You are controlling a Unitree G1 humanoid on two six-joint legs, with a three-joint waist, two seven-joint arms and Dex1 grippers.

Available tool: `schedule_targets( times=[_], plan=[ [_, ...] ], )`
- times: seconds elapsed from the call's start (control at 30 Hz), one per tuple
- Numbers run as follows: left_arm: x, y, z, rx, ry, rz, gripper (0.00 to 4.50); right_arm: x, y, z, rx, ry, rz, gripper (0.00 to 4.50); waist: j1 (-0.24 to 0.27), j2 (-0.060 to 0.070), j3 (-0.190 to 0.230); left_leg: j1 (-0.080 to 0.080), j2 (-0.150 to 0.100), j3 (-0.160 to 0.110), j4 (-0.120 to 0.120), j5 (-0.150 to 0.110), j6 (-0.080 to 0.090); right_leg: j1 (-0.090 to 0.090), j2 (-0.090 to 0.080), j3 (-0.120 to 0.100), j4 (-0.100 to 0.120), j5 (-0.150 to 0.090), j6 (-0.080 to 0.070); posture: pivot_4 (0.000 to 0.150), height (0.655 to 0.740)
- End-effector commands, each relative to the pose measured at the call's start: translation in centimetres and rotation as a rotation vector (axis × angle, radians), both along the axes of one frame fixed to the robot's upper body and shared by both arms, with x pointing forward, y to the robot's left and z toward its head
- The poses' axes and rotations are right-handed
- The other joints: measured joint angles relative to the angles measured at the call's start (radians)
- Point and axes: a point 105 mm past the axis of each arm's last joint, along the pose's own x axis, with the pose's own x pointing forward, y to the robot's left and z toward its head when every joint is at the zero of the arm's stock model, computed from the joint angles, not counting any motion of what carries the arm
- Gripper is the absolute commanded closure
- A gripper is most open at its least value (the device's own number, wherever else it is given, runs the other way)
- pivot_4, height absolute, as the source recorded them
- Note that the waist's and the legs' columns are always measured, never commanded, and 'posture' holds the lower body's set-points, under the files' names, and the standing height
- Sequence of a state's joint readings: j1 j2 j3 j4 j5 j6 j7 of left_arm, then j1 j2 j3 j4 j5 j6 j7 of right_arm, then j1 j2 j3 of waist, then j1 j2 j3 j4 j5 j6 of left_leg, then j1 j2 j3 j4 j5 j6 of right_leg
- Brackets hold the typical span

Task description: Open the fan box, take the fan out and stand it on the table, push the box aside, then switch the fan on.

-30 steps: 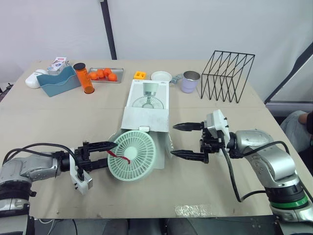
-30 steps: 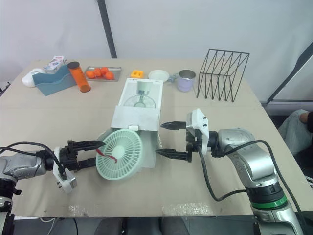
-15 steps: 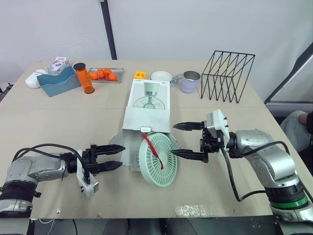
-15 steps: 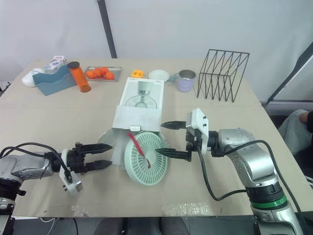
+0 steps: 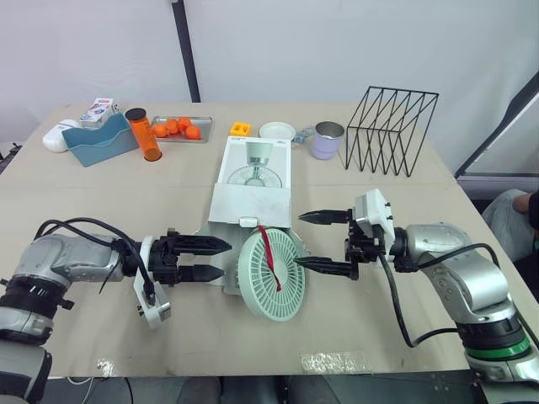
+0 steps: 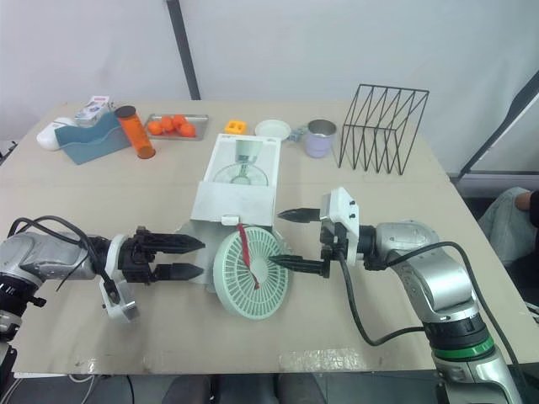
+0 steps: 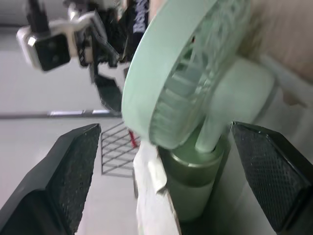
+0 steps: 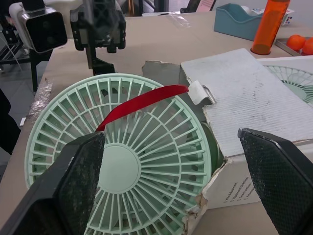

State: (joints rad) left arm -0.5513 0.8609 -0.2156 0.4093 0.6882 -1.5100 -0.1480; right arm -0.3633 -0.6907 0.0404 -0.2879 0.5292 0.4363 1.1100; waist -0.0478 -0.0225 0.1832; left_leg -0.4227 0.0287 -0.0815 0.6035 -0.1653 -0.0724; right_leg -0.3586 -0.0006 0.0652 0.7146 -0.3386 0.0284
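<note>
Our left gripper (image 5: 226, 259) and right gripper (image 5: 297, 241) gape empty at 9 and 3 o'clock of the fan (image 5: 271, 275), which, seemingly unsupported, may topple

The fan (image 5: 272, 273) stood at the near end of the box (image 5: 253, 189), and the two together blocked the middle of the table (image 5: 101, 202). The left gripper (image 5: 224, 259), jaws apart, sat close by the box's left side. The right gripper (image 5: 299, 240), jaws wide apart, sat just beside the fan's right edge, so little room was left there. Bare table lay wide on both sides of the box and in front of the fan. Along the far edge a blue bin (image 5: 101, 143), an orange bottle (image 5: 145, 139), a tray (image 5: 205, 126), a cup (image 5: 328, 140) and a wire rack (image 5: 392, 130) stood in the way.
</note>
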Motion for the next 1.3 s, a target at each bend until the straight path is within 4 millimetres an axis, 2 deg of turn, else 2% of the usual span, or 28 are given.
schedule_targets(
  times=[0.03,0.2,0.27,0.4,0.6,0.8,1.0,1.03,1.07,1.1,1.17,1.23,1.3],
  plan=[
    [-1.2,-0.8,1.0,0.134,-0.014,-0.146,0.01,0.1,0.4,0.7,0.018,-0.038,0.018,0.0,0.001,0.0,0.0,0.0,0.0,0.0,0.0,0.0,0.0,0.0,0.0,0.0,0.0,0.0,0.0,0.15,0.74],
    [-0.6,-1.7,1.5,0.172,-0.006,-0.166,0.01,0.2,0.6,0.5,0.032,-0.036,0.012,0.0,0.001,0.0,0.0,0.0,0.0,0.0,0.0,0.0,0.0,0.0,0.0,0.0,0.0,0.0,0.0,0.15,0.74],
    [-0.3,-1.8,1.0,0.21,0.007,-0.158,0.01,0.1,0.5,0.4,0.036,-0.034,0.006,0.0,0.001,0.0,0.0,0.0,0.0,0.0,0.0,0.0,0.0,0.0,0.001,0.0,-0.001,0.0,0.0,0.15,0.74],
    [0.3,-3.0,1.7,0.198,0.016,-0.162,0.01,0.0,0.5,0.1,0.039,-0.033,-0.001,0.0,0.001,0.0,0.0,0.0,0.0,-0.001,0.0,0.0,0.0,0.0,0.001,0.0,0.0,0.0,0.0,0.15,0.74],
    [0.5,-4.5,1.5,0.223,0.026,-0.192,0.01,0.0,0.2,-0.3,0.038,-0.029,-0.011,0.0,0.0,0.0,0.0,-0.001,0.0,-0.001,0.001,0.0,0.0,0.0,0.001,0.0,0.0,0.0,0.001,0.15,0.74],
    [0.4,-5.5,0.5,0.289,0.042,-0.218,0.01,0.0,0.1,-0.7,0.04,-0.026,-0.022,0.0,0.0,0.0,0.0,0.0,0.0,-0.001,0.001,0.0,0.0,0.0,0.002,0.001,0.0,0.0,0.001,0.15,0.74],
    [0.3,-5.7,-0.2,0.355,0.043,-0.235,0.01,0.1,-0.1,-0.9,0.042,-0.025,-0.033,0.0,0.0,-0.001,0.0,0.0,0.0,-0.001,0.001,0.0,0.0,0.001,0.002,0.001,0.0,0.0,0.001,0.15,0.74],
    [0.4,-5.7,-0.2,0.358,0.045,-0.234,0.52,0.1,-0.1,-0.9,0.043,-0.025,-0.035,0.0,0.0,-0.001,0.0,0.0,0.0,-0.001,0.001,0.0,0.0,0.001,0.002,0.001,0.0,0.0,0.001,0.15,0.74],
    [0.4,-5.7,-0.2,0.365,0.043,-0.232,0.66,0.2,-0.1,-1.0,0.043,-0.026,-0.036,0.0,0.0,-0.001,0.0,0.0,0.0,-0.001,0.001,0.0,0.0,0.001,0.002,0.001,0.0,0.0,0.001,0.15,0.74],
    [0.4,-5.7,-0.1,0.369,0.042,-0.23,1.15,0.2,-0.1,-1.0,0.044,-0.026,-0.037,0.0,0.0,-0.001,0.0,0.0,0.0,-0.001,0.001,0.0,0.0,0.001,0.002,0.001,0.0,0.0,0.001,0.15,0.74],
    [0.5,-5.6,0.0,0.371,0.042,-0.224,1.74,0.1,-0.1,-1.1,0.044,-0.026,-0.038,0.0,0.0,-0.001,0.0,0.0,0.0,-0.001,0.001,0.0,0.0,0.001,0.002,0.001,0.0,-0.001,0.001,0.15,0.74],
    [0.7,-5.6,0.1,0.364,0.043,-0.21,2.26,0.2,-0.1,-1.1,0.044,-0.027,-0.041,0.0,0.0,-0.001,0.0,0.0,0.0,-0.001,0.001,0.0,0.0,0.001,0.002,0.001,0.0,-0.001,0.001,0.15,0.74],
    [1.0,-5.4,0.3,0.356,0.046,-0.185,2.55,0.2,-0.2,-1.1,0.044,-0.029,-0.043,0.0,0.0,-0.001,0.0,0.0,0.0,-0.001,0.001,0.0,0.0,0.001,0.002,0.001,0.0,-0.001,0.001,0.15,0.74]
  ],
)
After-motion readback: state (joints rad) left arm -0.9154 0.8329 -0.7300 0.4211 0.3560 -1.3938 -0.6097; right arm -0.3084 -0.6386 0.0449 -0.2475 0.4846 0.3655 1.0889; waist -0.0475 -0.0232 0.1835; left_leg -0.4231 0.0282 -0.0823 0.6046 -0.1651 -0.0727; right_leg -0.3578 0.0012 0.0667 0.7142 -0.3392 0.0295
